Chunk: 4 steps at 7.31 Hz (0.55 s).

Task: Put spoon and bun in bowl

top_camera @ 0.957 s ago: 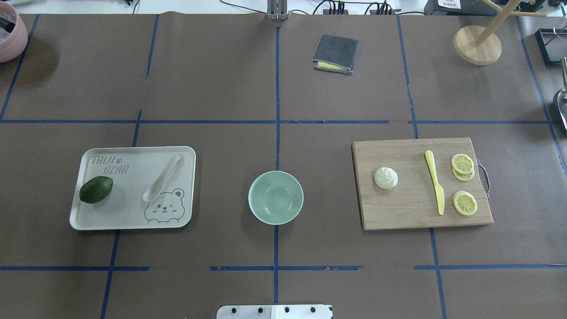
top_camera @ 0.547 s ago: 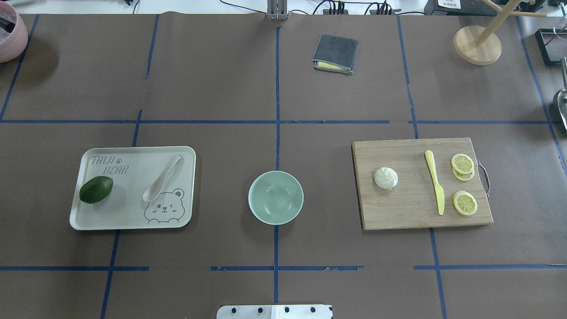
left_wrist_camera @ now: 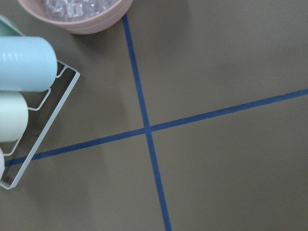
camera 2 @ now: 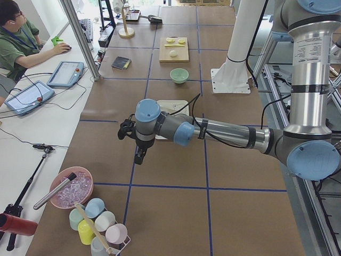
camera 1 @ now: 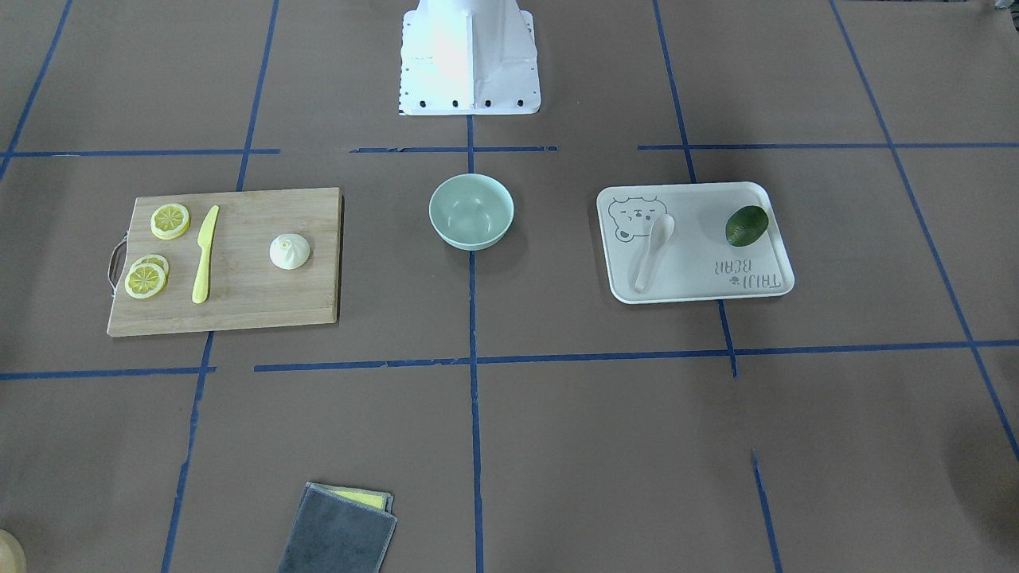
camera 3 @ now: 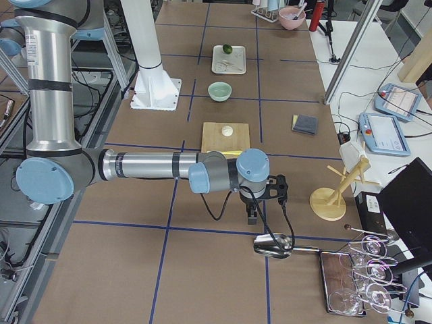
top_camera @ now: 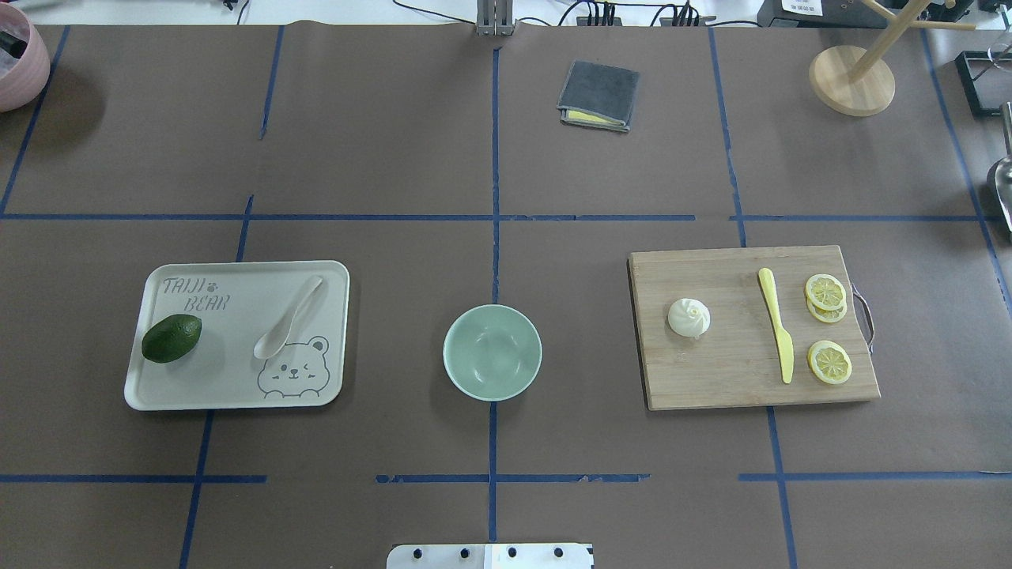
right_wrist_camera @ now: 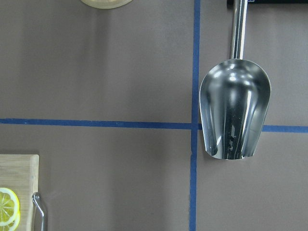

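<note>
Your left arm [camera 2: 224, 133] stretches out level, wrist bent so the left gripper [camera 2: 139, 156] points straight down. Your right arm [camera 3: 148, 165] lies the same way, right gripper [camera 3: 251, 216] hanging down. Whether either gripper is open, you cannot tell from here.

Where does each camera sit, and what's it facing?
Front-facing: across the table, facing the robot's white base; round pale mint-green bowl mid-frame.
Overhead: above the table, looking down; only the base's edge shows.
Exterior left: table end; left arm near, left gripper pointing down.
Exterior right: opposite end; right arm near, right gripper pointing down.
Left wrist: down on blue tape cross; no gripper visible.
Right wrist: down on shiny metal scoop; no gripper visible.
Shared: overhead and front-facing both show the bowl.
</note>
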Motion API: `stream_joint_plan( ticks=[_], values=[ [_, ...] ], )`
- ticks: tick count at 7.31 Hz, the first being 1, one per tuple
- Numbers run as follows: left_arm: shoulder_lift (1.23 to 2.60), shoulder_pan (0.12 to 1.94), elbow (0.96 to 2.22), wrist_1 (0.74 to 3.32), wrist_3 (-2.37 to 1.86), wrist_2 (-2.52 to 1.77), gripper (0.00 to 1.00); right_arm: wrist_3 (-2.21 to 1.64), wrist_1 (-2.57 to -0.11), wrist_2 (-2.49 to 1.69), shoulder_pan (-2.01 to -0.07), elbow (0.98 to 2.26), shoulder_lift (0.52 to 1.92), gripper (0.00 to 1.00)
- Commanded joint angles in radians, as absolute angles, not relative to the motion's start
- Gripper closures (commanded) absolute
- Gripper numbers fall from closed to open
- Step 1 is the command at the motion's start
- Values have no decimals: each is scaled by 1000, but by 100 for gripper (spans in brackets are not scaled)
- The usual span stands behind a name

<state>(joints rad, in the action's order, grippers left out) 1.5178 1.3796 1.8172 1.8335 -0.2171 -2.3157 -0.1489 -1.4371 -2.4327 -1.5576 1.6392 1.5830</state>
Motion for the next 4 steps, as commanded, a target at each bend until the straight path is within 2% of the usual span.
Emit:
stream_joint_plan(
  ticks=[1,3,4],
  values=[
    [1519,1203,1925,1944,-548,-2313,0,-209,-1433,-2436,-1545,1663,1577,0],
    [1549,1026,1936,2101,-832,-2249,3,-230,-1427,-2439,-1534,1686,1580,0],
    [1599,924,1936,2102,-948,-2147,4,-298,-1428,-2433,-1505,1721,1577,0]
  ],
)
